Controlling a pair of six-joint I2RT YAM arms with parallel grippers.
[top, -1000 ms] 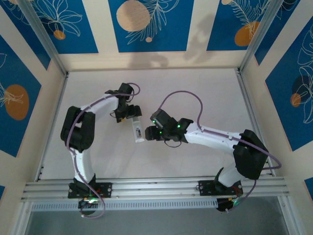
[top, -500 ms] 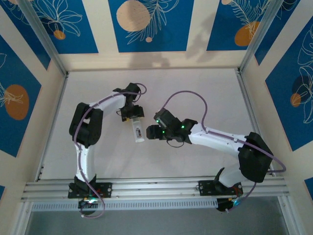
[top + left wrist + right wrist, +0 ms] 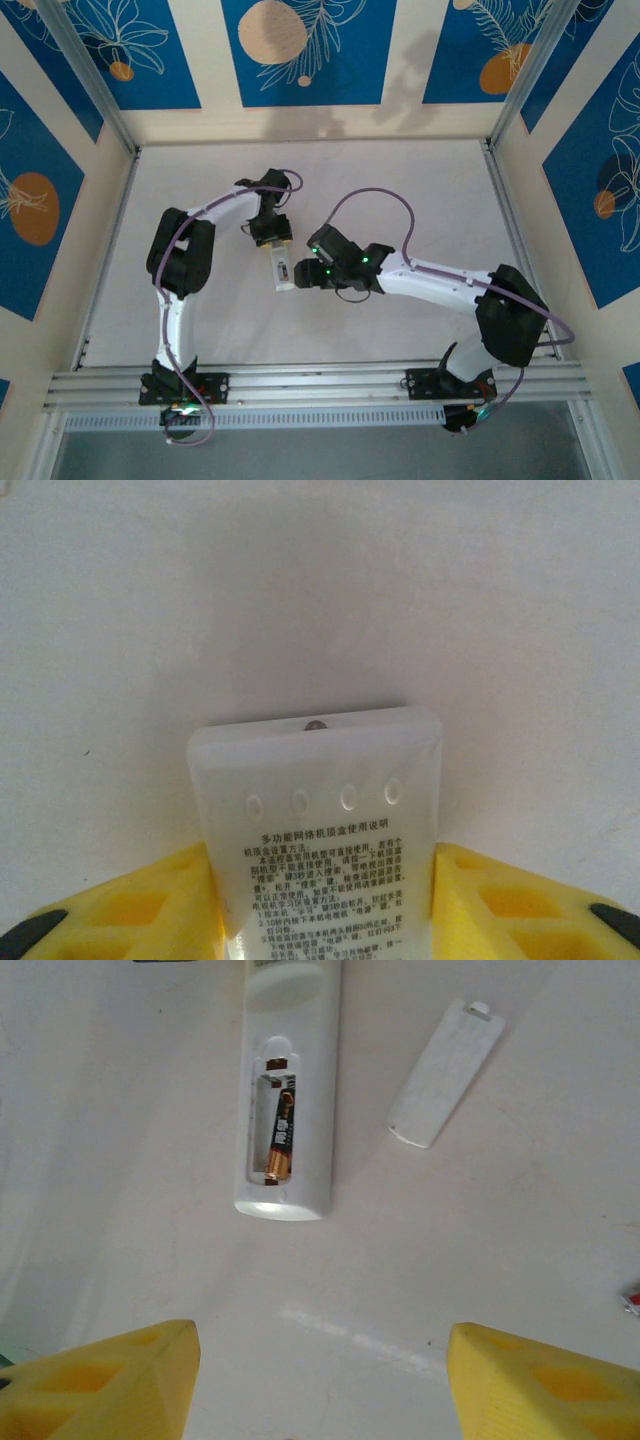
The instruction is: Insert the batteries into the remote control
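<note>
On the left, the left gripper [image 3: 322, 865] has its yellow pads against both long sides of the remote control [image 3: 318, 780], holding its far end. The remote lies label side up near the middle of the table [image 3: 400, 180], a little toward the left edge, running from far edge to near edge. At its near end the battery bay [image 3: 262, 1110] is uncovered: one battery [image 3: 282, 1135] sits in one slot and the slot beside it is bare. The right gripper [image 3: 322, 1338] hovers just short of that end, fingers wide apart and holding nothing. Further right, the cover [image 3: 445, 1075] lies loose on the table, just beside the remote. I'd say loading is half done. Next, the second battery must be seated the right way round in the bare slot while the left keeps the remote steady.
</note>
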